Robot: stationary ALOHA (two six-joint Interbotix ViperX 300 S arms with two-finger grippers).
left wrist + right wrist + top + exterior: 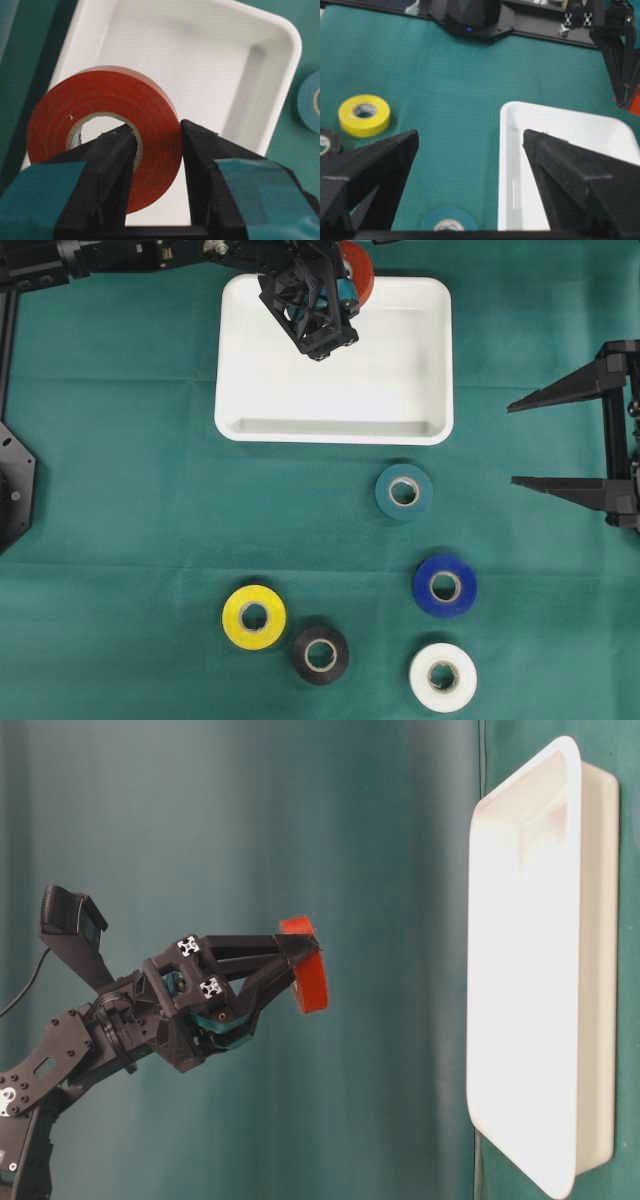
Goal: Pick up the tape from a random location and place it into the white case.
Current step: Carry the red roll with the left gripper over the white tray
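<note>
Although every roll and the case were looked over for lettering, no brand, label or readable writing can be made out on any of them. A red tape (102,135) is gripped by the left tool (157,150), one finger passed through the core and the other pressed against the outer face, so the roll is held on edge. It is held in the air over the far rim of the white case (430,360), not touching it; in the table-level view a clear gap is seen between roll and case. Nothing is seen lying inside the case, whose floor shows bare white in the left wrist view.

The right tool (560,440) is held wide open at the right edge of the green bench (120,490), well apart from the case, with nothing between its fingers.

Five further rolls lie flat on the bench in front of the case: a teal roll (404,491) nearest the near rim, a blue roll (444,585), a white roll (442,677), a black roll (320,654) and a yellow roll (253,616), the last two almost touching.
</note>
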